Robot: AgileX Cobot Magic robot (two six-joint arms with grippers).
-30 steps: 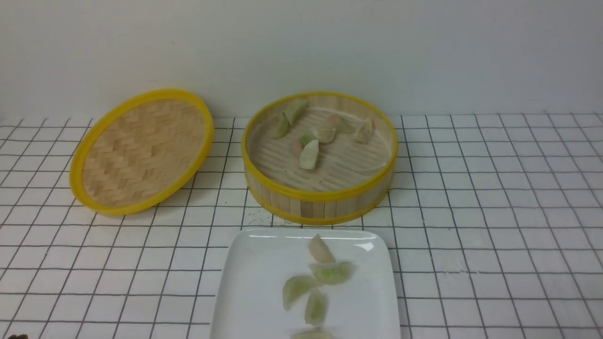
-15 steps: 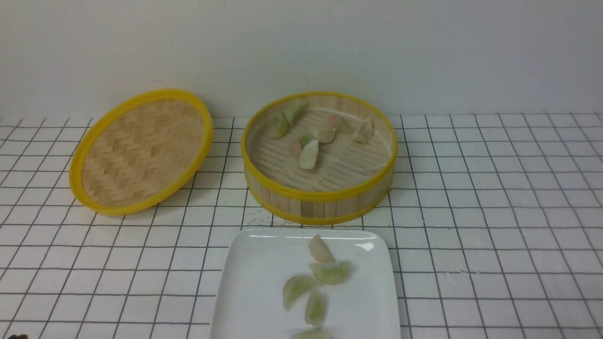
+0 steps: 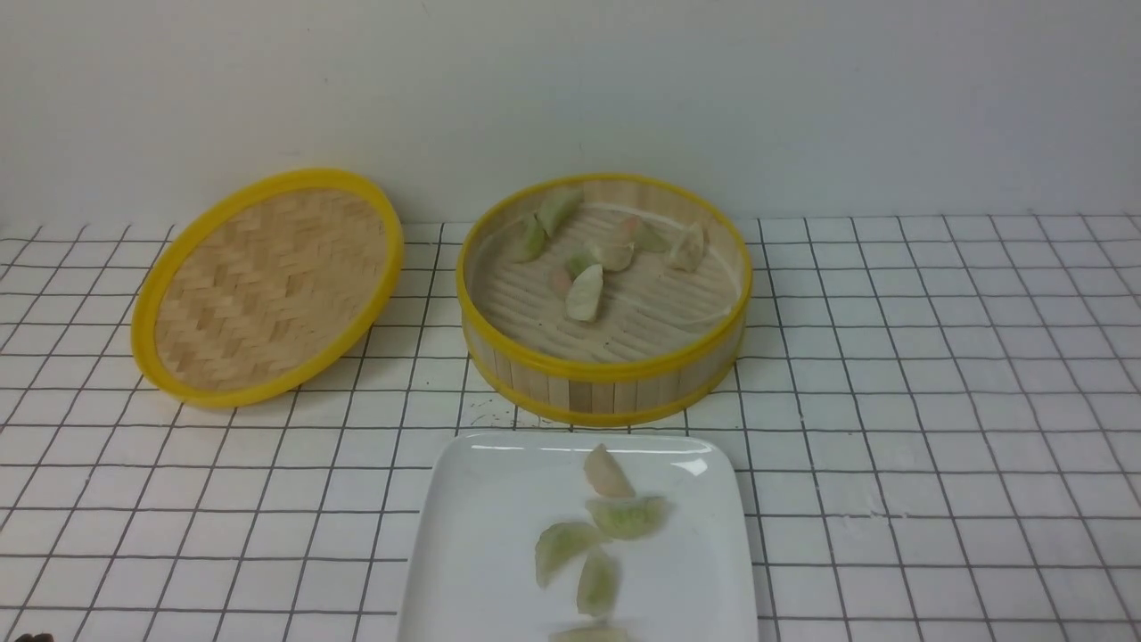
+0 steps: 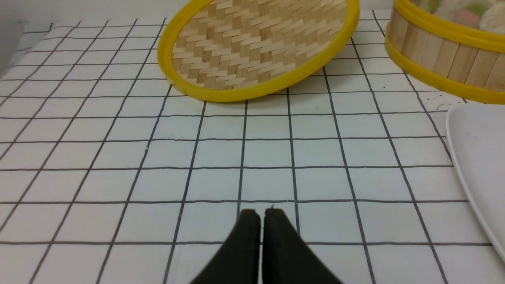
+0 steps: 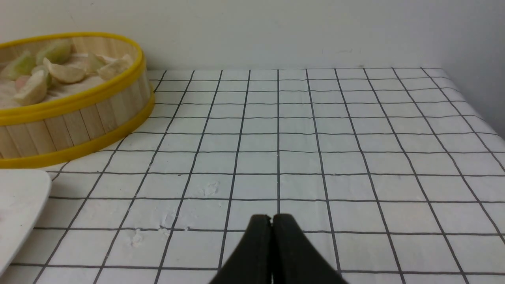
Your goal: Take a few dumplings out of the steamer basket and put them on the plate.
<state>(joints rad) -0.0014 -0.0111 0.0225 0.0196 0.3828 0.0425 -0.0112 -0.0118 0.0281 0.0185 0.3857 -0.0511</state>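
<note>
The round bamboo steamer basket (image 3: 606,392) stands at the back centre with several dumplings (image 3: 586,292) on its ribbed floor. In front of it lies the white plate (image 3: 472,535), holding several dumplings (image 3: 627,515) near its middle. Neither arm shows in the front view. My left gripper (image 4: 260,213) is shut and empty, low over the grid cloth, well short of the plate's edge (image 4: 473,157) and the basket (image 4: 446,59). Over bare cloth, my right gripper (image 5: 272,217) is shut with nothing in it, the basket (image 5: 79,118) and plate corner (image 5: 19,197) off to one side.
The flat woven lid (image 3: 267,285) with a yellow rim leans tilted at the back left, also seen as the lid (image 4: 256,43) ahead of my left gripper. A pale wall closes the back. The cloth's edge (image 5: 485,118) runs along the far right.
</note>
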